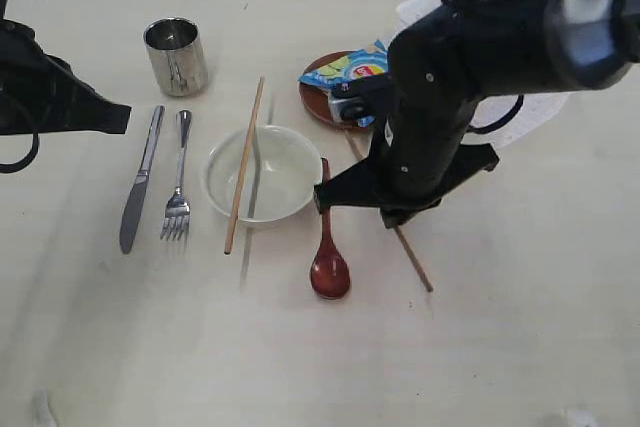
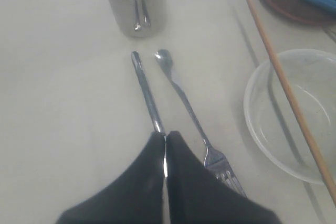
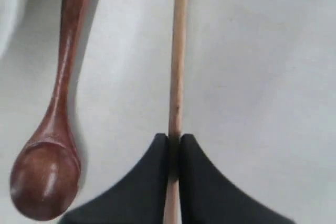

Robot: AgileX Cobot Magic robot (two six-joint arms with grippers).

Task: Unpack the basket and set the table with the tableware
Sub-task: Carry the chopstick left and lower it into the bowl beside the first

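Bowl [image 1: 216, 163] single, first chopstick [image 1: 243, 172] across it, second chopstick [image 3: 177, 66] gripped by right tool [image 3: 174, 141], left tool [image 2: 165, 139] closed

Exterior looks steeply down; wrist views sit close above the table [image 1: 520, 347].

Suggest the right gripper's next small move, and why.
Probably lift straight up: the right gripper is closed on the lone chopstick, which is already just off the table beside the wooden spoon, while the other chopstick rests across the white bowl.
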